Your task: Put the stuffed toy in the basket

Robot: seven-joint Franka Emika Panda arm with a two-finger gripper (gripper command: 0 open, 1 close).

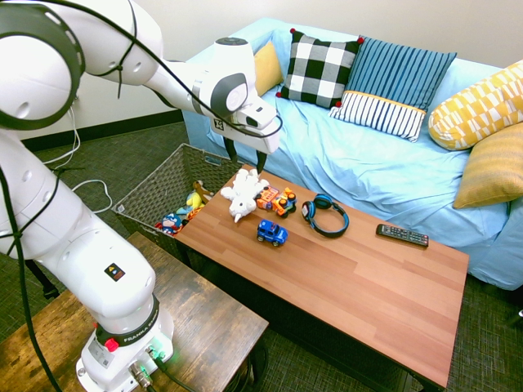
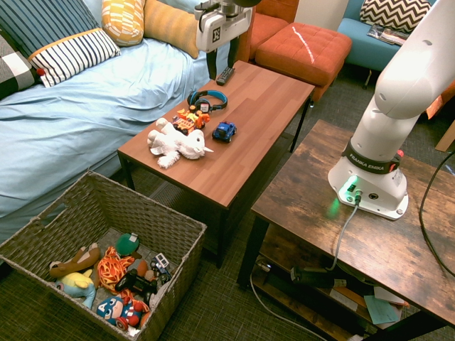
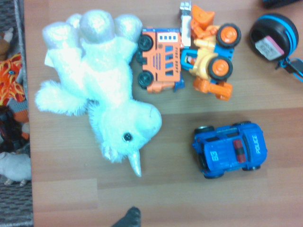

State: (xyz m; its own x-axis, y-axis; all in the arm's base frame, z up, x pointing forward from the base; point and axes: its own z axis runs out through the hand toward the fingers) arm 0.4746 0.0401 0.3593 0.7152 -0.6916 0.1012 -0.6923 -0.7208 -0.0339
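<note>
Hovering above the table (image 1: 343, 278), your end effector (image 1: 248, 158) is spread, empty; stuffed toy (image 1: 243, 194) lies near the table's end. Basket (image 2: 92, 213) on floor; wrist view clips it.

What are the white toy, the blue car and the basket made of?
The stuffed toy looks like soft plush, with fluffy white pile. The blue car seems hard glossy plastic, with printed lettering. The basket appears woven, wicker or mesh, with a visible grey-brown weave.

headphones (image 3: 277, 45) cut off at the wrist view's edge, basket (image 3: 16, 142) only a sliver there, its toys half hidden
</note>
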